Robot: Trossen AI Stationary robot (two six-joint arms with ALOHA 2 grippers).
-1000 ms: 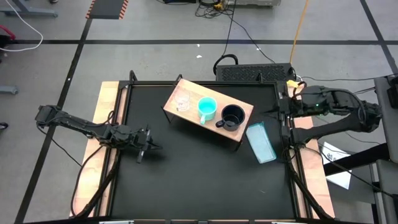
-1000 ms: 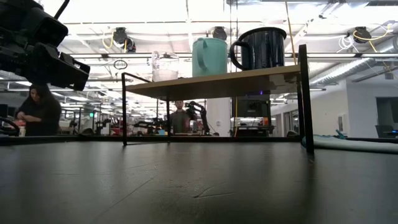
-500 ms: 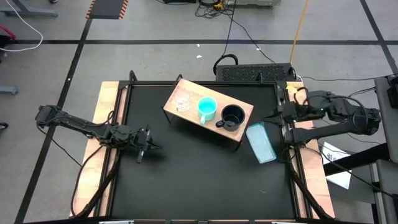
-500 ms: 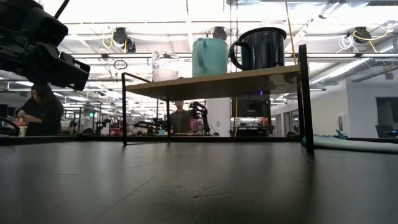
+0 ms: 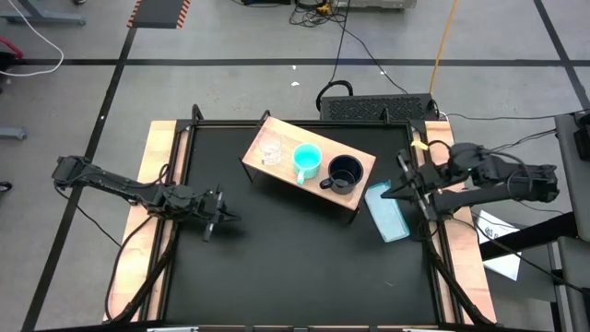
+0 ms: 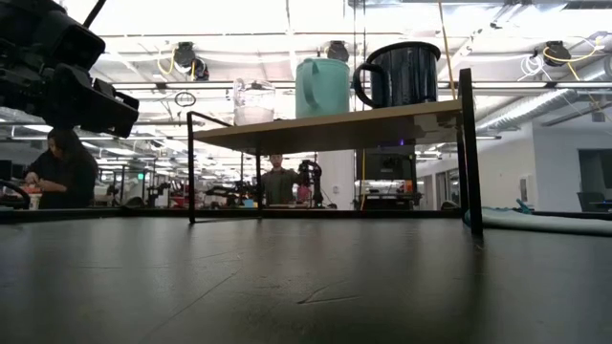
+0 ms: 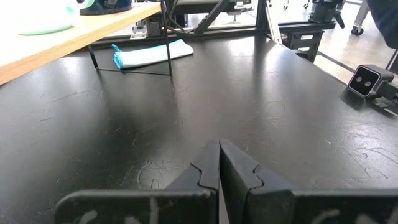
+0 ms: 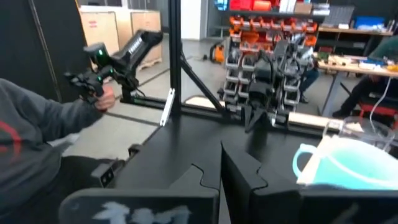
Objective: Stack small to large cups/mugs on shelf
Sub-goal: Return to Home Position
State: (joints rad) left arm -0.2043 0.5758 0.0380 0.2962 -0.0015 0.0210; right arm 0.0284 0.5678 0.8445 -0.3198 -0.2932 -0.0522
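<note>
A black table [image 5: 295, 267] is seen from above, with two dark robot arms, one at each side; one wooden shelf [image 5: 284, 136] on dark legs is set at an angle on the far middle of the table. Three cups are stood upright in one row on the shelf: one small clear cup [image 5: 270, 151] at the left end, one turquoise mug [image 5: 307, 160] in the middle, one black mug [image 5: 345, 172] at the right end; the row is thus ordered small to large, left to right. The black mug's handle is turned to the left, just beside the turquoise mug. One flat light-blue item [image 5: 387, 211] is laid on the table just right of the shelf.

The left gripper [image 5: 224, 219] is held low over the left part of the table, well apart from the shelf; its two fingers are pressed together. The right gripper [image 5: 396, 190] is held at the right edge of the table, by the far end of the light-blue item; its two fingers are likewise together.

In the low view, one person [image 6: 59, 170] is seen far left in the room beyond, and a second person [image 6: 277, 182] beneath the shelf's span; in the right wrist view, one grey sleeve [image 8: 37, 124] and one hand [image 8: 107, 96] on a dark device [image 8: 124, 53] are seen.
</note>
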